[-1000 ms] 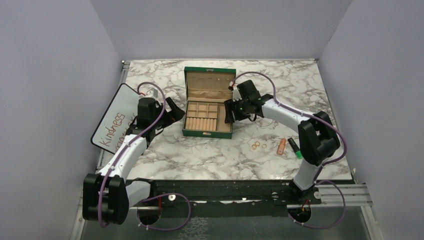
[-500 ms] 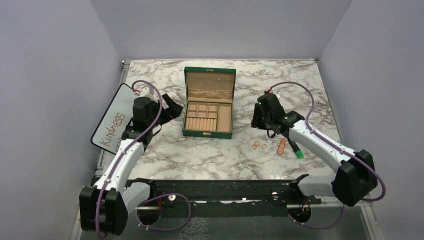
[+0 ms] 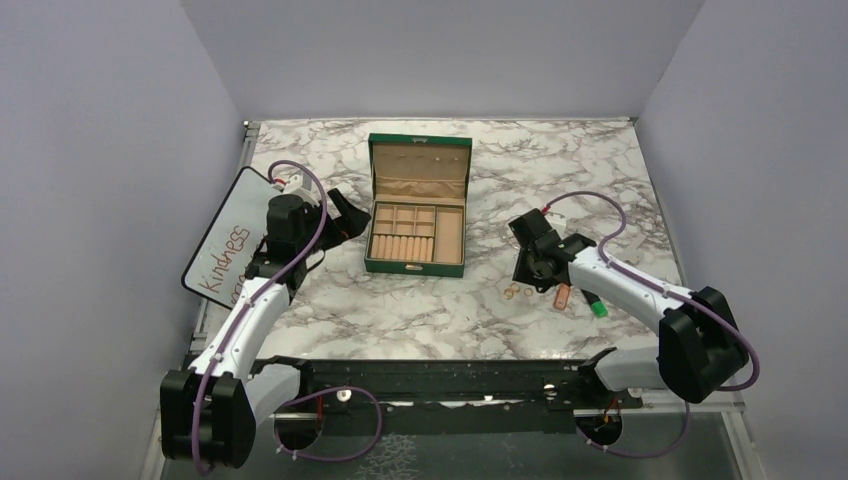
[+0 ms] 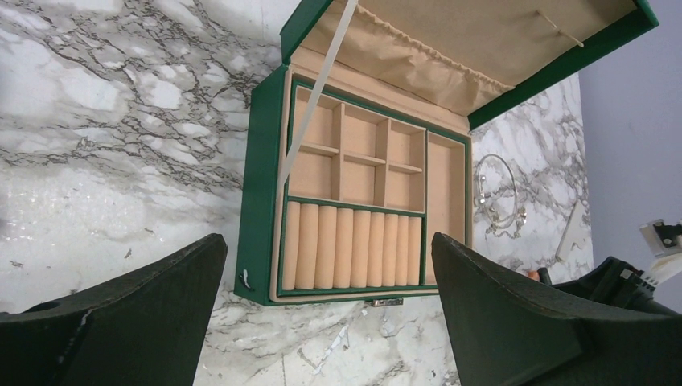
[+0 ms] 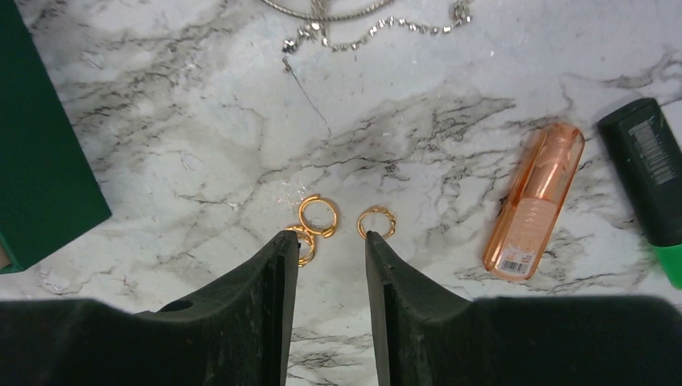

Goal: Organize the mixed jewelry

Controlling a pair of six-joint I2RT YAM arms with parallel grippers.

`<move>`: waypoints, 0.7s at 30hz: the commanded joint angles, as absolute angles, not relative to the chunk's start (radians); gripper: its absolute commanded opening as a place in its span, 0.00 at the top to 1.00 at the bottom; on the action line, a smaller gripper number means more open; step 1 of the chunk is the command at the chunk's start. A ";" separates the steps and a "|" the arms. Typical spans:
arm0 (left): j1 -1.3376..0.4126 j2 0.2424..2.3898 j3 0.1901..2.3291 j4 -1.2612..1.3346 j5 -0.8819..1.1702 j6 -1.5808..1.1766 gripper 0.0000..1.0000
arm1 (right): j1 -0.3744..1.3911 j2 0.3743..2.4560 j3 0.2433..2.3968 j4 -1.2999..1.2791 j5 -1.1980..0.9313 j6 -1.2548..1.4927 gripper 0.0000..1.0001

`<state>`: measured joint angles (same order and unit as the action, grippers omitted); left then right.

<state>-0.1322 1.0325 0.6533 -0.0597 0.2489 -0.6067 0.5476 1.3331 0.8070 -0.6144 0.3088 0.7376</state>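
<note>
A grey-veined marble table [image 3: 400,315] stands between plain lilac walls, with a white sign board [image 3: 222,252] lettered "Kindness" propped at its left edge. Toward the back of the table a green jewelry box [image 3: 415,235] lies open, its lid upright, its tan compartments and ring rolls showing no jewelry. The left gripper [image 3: 345,215] hovers just left of the box, fingers spread wide with nothing between them. The right gripper [image 5: 331,241] points down at the marble right of the box, its fingers a narrow gap apart and holding nothing. A black-and-green highlighter [image 5: 650,173] lies to its right, an orange marker [image 5: 535,201] beside that. The necklace [image 5: 370,34] rests on the marble beyond. Three gold rings [image 5: 316,215] lie at the fingertips, one partly hidden by a finger.
</note>
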 commanded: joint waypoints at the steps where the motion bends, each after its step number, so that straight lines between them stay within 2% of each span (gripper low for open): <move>1: -0.140 1.018 0.630 -0.004 0.294 -0.608 0.05 | 0.541 1.347 0.776 -0.597 0.319 0.868 0.68; 7: -0.151 1.015 0.624 0.029 0.294 -0.610 0.07 | 0.541 1.330 0.727 -0.549 0.337 1.008 0.69; 14: -0.153 1.007 0.628 0.040 0.288 -0.611 0.06 | 0.541 1.384 0.716 -0.535 0.319 1.049 0.74; 21: -0.155 1.008 0.627 0.040 0.284 -0.611 0.04 | 0.541 1.403 0.720 -0.514 0.320 1.041 0.74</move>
<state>-0.1497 1.0275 0.6315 0.0055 0.2699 -0.6094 0.5476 1.3865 0.7238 -0.5423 0.3061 1.0187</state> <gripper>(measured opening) 0.948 0.263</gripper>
